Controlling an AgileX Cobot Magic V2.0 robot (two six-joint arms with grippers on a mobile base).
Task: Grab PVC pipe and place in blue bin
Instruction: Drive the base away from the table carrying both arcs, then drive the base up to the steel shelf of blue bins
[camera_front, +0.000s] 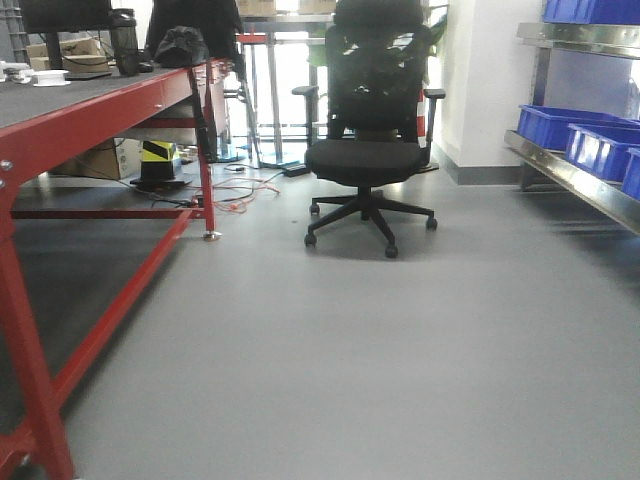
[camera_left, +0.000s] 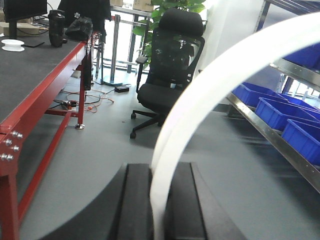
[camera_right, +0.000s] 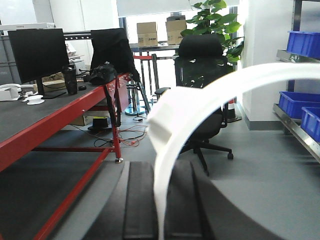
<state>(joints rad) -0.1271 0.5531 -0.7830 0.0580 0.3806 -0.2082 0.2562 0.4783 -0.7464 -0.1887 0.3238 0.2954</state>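
Clamped in the left gripper (camera_left: 159, 200) at 6 o'clock: the white PVC pipe (camera_left: 210, 85), arcing up toward 2 o'clock. Likewise pinched tight in the right gripper (camera_right: 161, 200), curving past a coupling (camera_right: 162, 117) toward 3 o'clock. Well apart at 3 o'clock, on the shelf (camera_front: 570, 177): blue bins (camera_front: 555, 125). At 9 o'clock, red workbench (camera_front: 100, 110).
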